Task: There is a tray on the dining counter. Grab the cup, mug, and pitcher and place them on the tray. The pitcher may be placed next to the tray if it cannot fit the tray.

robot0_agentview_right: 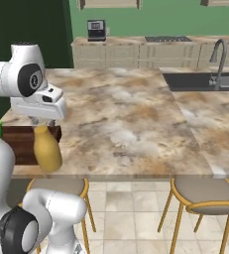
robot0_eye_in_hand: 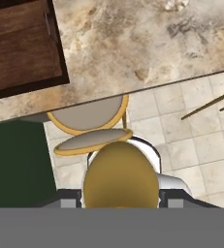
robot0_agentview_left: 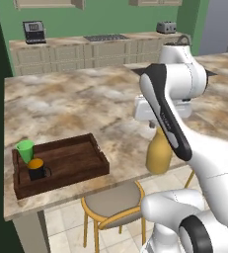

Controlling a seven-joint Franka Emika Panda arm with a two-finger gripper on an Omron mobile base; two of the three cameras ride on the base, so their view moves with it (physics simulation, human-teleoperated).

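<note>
Right now the pitcher [robot0_agentview_left: 159, 154] hangs directly under the gripper [robot0_agentview_left: 161, 129], its long axis upright and its narrow neck rising between the jaws, so we read the claw as closed on the pitcher's neck. Seen from the 2 base views, its rounded yellow-orange body hangs in the air just off the near edge of the dining counter [robot0_agentview_left: 86, 99], over the floor. In the hand view the pitcher [robot0_eye_in_hand: 120, 181] appears from above as a smooth golden dome, with the counter's edge and the floor beyond it. The tray [robot0_agentview_left: 71, 163] lies to the robot's left of the pitcher along the same near edge, near but apart, a dark brown wooden rectangle with low raised rims and visible grain. So we judge that the coming move runs sideways to the left, keeping the bottle upright. Inside the tray, at its far left end, stand the cup [robot0_agentview_left: 25, 150], a bright green tapered tumbler, and the mug [robot0_agentview_left: 36, 169], black with an orange inside, close together. That leaves bare wood on the tray's right half. The counter is beige-brown marbled stone, and a round stool [robot0_agentview_left: 113, 202] with a yellow frame stands below its edge.
</note>
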